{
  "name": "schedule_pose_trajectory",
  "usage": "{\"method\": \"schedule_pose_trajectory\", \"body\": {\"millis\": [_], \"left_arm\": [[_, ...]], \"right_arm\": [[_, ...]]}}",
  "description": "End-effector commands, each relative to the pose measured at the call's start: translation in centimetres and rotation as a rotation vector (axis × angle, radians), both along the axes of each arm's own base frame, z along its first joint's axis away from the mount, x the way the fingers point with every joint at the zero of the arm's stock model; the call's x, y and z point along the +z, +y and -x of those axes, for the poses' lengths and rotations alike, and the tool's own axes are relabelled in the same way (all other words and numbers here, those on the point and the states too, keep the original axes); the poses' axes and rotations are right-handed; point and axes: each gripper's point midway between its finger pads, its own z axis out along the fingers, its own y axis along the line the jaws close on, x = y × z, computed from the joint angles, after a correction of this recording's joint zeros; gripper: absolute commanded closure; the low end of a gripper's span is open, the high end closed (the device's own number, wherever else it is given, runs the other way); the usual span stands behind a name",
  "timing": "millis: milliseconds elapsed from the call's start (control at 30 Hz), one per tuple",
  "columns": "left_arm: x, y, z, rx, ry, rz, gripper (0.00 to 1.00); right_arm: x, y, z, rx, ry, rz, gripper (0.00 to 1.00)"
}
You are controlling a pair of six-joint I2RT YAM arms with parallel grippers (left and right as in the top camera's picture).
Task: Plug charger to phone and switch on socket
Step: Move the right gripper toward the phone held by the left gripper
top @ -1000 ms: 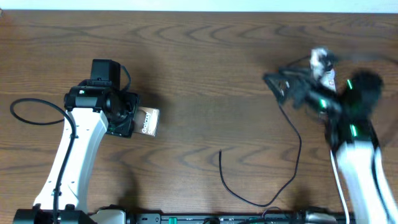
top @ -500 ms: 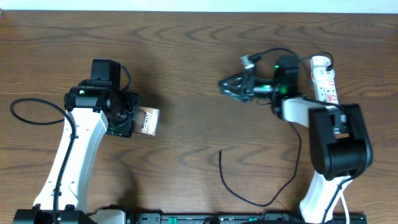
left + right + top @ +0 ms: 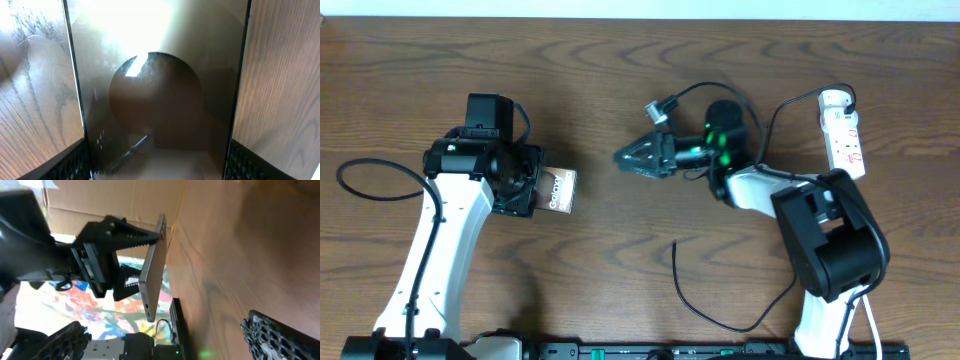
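The phone [image 3: 560,192] sits at 9 o'clock from the worktop's [image 3: 620,60] middle. The left gripper [image 3: 542,190] pinches it by its long edges, lettering facing up. In the left wrist view its glossy face fills the gap between the fingers [image 3: 75,162]. It hangs well above the wood.

The charger [image 3: 798,250] is not at the phone. Its plug tip [image 3: 675,245] lies loose on the worktop at about 4 o'clock from the phone, well apart from it. The cable loops down toward 6 o'clock and climbs back under the right arm toward the socket [image 3: 845,130], which lies at 2 o'clock.

The right gripper [image 3: 622,158] has its fingers spread and holds nothing. It points toward 9 o'clock at the phone's free end, and the right wrist view shows the phone edge-on ahead.

We see these risks:
- **Bumped phone:** an empty gripper reaching the phone could knock it askew in a hold that grips only the edges.
- **Dragged cable:** the arm lies across the cable, so a sweep could move the plug tip away or tug at the socket.
- **Hard pick-up:** the tip is small and lies flat, so a slightly off pinch would likely catch cable instead of plug, leaving it crooked for the port.
- **Phone pushed back:** pressing the plug in could slide the phone back through the fingers.
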Motion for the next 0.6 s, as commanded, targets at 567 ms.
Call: {"method": "schedule_pose_trajectory", "body": {"millis": [567], "left_arm": [[0.5,-0.3,-0.6,0.2,-0.005,0.051,0.93]], "right_arm": [[0.0,6.8,2.8,-0.059,-0.05,0.027,0.01]]}}
